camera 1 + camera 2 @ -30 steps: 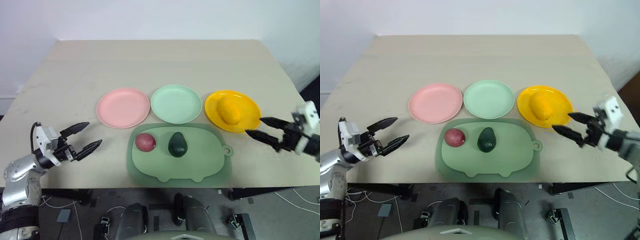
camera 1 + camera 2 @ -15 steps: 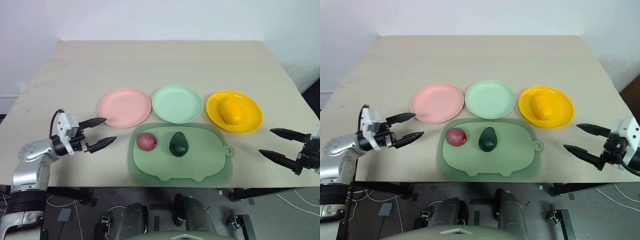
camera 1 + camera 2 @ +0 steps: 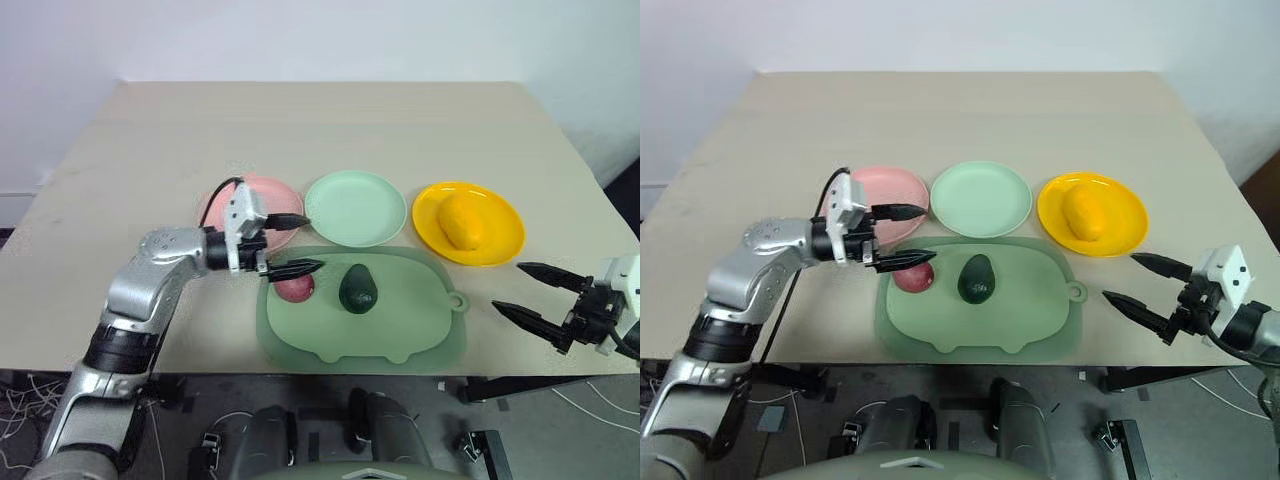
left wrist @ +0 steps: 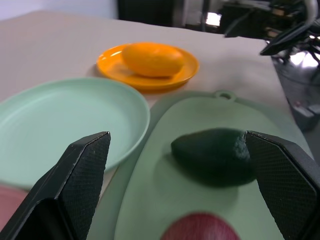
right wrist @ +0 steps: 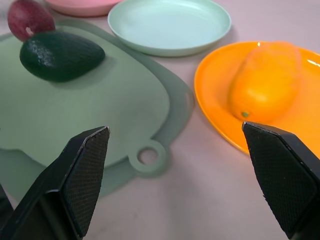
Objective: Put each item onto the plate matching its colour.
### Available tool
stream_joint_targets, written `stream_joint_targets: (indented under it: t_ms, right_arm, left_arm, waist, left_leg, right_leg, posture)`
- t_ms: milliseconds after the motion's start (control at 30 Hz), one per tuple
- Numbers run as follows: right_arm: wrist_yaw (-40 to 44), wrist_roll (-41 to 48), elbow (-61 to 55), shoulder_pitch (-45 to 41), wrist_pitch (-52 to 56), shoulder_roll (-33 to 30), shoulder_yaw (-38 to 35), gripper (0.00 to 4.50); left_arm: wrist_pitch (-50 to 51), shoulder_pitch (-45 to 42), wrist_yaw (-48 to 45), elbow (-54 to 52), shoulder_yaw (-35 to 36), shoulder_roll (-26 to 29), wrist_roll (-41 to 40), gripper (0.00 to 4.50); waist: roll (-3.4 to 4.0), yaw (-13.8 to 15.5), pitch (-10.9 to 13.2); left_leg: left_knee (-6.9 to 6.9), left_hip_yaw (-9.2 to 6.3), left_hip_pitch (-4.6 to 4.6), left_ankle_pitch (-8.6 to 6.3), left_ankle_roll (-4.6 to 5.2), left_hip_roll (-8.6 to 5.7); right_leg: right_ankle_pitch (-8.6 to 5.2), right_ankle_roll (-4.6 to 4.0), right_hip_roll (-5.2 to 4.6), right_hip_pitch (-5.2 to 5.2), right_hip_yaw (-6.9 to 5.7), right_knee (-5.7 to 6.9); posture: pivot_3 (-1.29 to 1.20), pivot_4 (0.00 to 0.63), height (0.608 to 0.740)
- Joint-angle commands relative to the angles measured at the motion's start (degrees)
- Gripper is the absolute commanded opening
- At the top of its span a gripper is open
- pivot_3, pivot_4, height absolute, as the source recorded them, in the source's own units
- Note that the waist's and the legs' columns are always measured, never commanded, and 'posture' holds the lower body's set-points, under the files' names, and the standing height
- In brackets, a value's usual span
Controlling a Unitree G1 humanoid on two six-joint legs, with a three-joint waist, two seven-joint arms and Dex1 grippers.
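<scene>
The reddish-purple fruit (image 3: 296, 289) and the dark green avocado (image 3: 357, 289) lie on the cutting board (image 3: 400, 335). My left gripper (image 3: 308, 242) is open and points right, over the board's left end. Its near finger crosses the top of the reddish fruit, and I cannot tell whether they touch. The left wrist view shows that fruit (image 4: 200, 227) low between the fingers and the avocado (image 4: 215, 156) beyond it. The pink plate (image 3: 281, 198) is partly hidden behind the gripper. Nothing lies on the mint green plate (image 3: 355, 208). The yellow-orange fruit (image 3: 461, 221) rests on the yellow plate (image 3: 503, 245). My right gripper (image 3: 508, 286) is open, near the table's front right.
The dull-green cutting board has a small ring handle (image 3: 455, 300) on its right side, pointing toward my right gripper. Bare tabletop (image 3: 330, 130) stretches behind the three plates. The table's front edge runs just below the board.
My left arm has swung right, from the table's left edge to the board's left end over the reddish fruit. The right gripper has drawn back a little from the yellow plate. Both stay open.
</scene>
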Motion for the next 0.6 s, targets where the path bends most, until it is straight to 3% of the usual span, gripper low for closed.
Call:
stream_joint_targets:
  t_ms: [33,333,433,600]
  right_arm:
    - [-1.9,1.1,-3.0,0.9,-0.1,1.4,-0.5,4.47]
    - [-4.2,1.3,-4.0,0.4,0.4,2.3,0.6,4.47]
    - [-4.8,1.4,-4.4,0.5,0.4,2.6,0.7,4.47]
    - [-5.8,1.7,-5.4,1.3,0.3,3.2,0.5,4.47]
  left_arm:
    - [-2.1,-5.4,-5.7,2.0,-3.5,-1.6,0.7,4.50]
    - [-8.7,-13.9,-22.0,12.4,-6.7,-2.2,2.1,4.50]
    - [-14.9,-17.6,-27.8,19.6,-9.6,-3.8,5.6,4.50]
    - [-27.2,-20.8,-28.8,27.8,-16.4,-5.8,5.4,4.50]
  waist:
    - [-0.01,0.0,0.0]
    - [0.00,-0.1,0.0]
    - [0.00,0.1,0.0]
    - [-0.01,0.0,0.0]
  left_leg:
    - [0.00,0.00,-0.02,0.00,0.00,0.00]
    - [0.00,0.00,-0.02,0.00,0.00,0.00]
    - [0.11,0.00,0.01,0.01,0.01,-0.03]
    - [0.11,-0.09,-0.05,-0.01,0.04,-0.04]
  right_leg:
    - [0.00,0.00,0.00,0.02,0.00,0.00]
    - [-0.03,0.01,0.06,0.02,0.01,0.01]
    - [-0.02,0.00,0.03,0.01,-0.05,-0.01]
    - [-0.01,-0.01,0.01,0.00,-0.03,-0.04]
  posture:
    - [0.00,0.150,0.737]
    - [0.00,0.150,0.737]
    - [0.00,0.150,0.737]
    - [0.00,0.150,0.737]
